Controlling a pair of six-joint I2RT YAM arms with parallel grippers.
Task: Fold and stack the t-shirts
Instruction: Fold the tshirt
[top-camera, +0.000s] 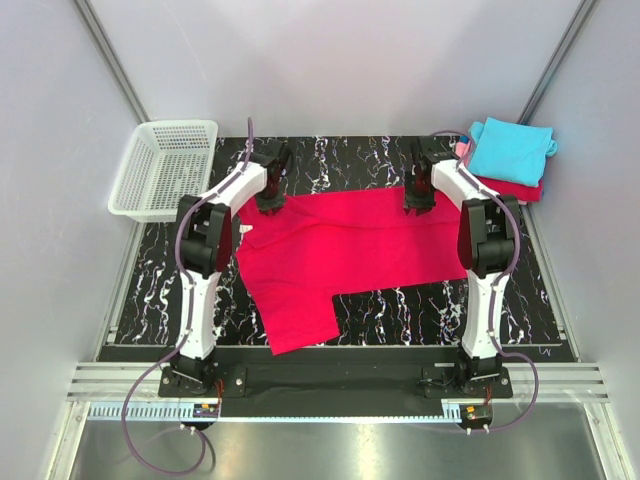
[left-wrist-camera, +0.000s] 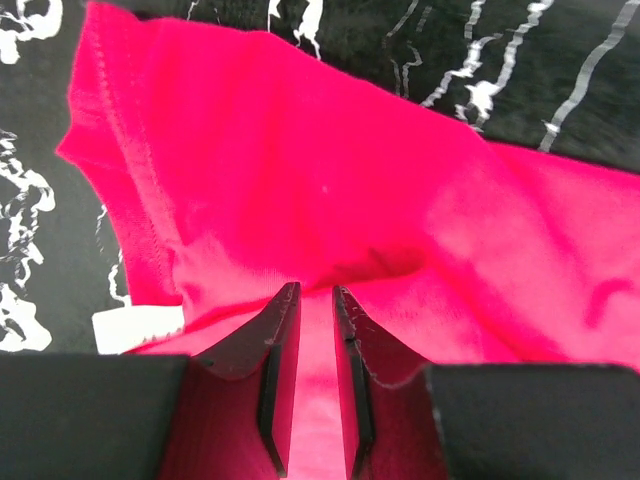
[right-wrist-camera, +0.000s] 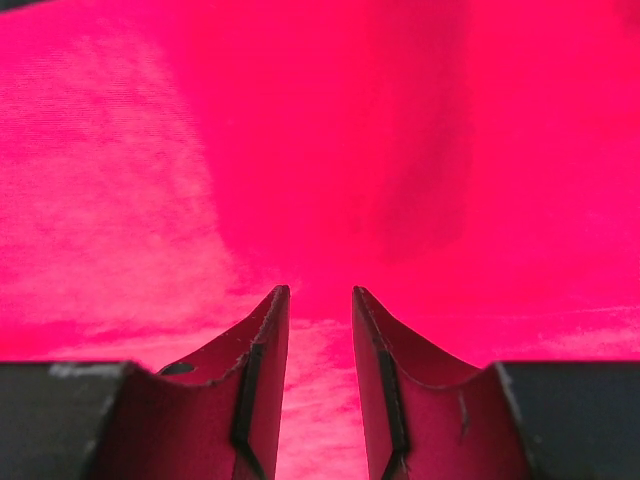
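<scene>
1. My left gripper (left-wrist-camera: 315, 292) is slightly open over the crimson shirt (top-camera: 330, 250) at its far-left edge.
2. My right gripper (right-wrist-camera: 320, 292) is part open over the upper right part; the shirt lies spread across the table (top-camera: 450, 312).

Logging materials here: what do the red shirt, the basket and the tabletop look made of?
Red shirt: soft matte knit cloth, likely cotton; it creases, stitched hem shows.
Basket: white plastic, molded mesh.
Tabletop: black, white-veined, marble-look; possibly printed.
</scene>
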